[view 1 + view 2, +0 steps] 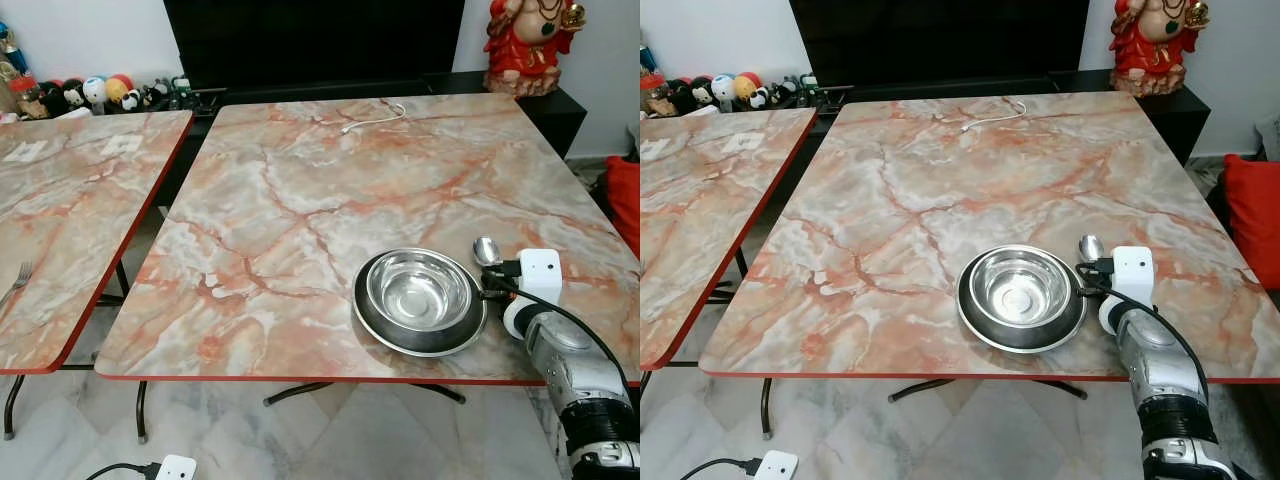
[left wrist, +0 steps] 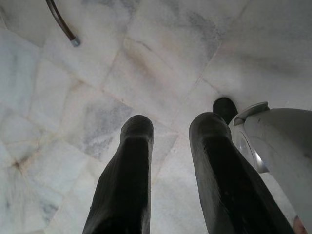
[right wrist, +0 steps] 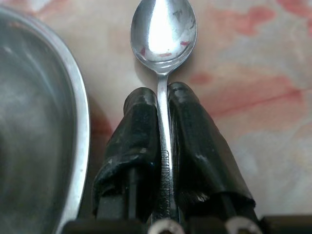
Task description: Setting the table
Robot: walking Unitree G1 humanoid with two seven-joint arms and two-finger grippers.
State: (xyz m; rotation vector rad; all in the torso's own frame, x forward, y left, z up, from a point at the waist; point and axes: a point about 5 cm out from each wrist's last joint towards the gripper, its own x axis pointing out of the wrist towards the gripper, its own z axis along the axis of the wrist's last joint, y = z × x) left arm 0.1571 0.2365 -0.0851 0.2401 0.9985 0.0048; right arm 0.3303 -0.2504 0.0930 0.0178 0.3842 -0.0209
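while your right pincer (image 3: 163,126) is clamped on the handle of the spoon (image 3: 164,34), you have the spoon lying low over the counter (image 1: 300,190), just to the right of the steel bowl (image 1: 418,288) that sits in the dark plate (image 1: 420,340) near the front edge. the spoon's long axis runs straight out along the fingers, away from you toward the far side of the counter, with its bowl end facing up and sticking out past the fingertips. it lies roughly parallel to the plate's right rim, close beside it but apart; whether the metal already rests on the marble surface you cannot tell from here.

so the placement turns on that one gap: the spoon is already on the right of the plate, which looks like the proper spot, and your right arm is the only one near it. my guess is you only need to settle it down and let go without nudging the rim.

your left pincer (image 2: 170,146) hangs over the pale floor tiles (image 2: 58,87), fingers parted, holding nothing.

there is some stamped lettering on the spoon handle between the fingers, too small to read. no other writing is legible.
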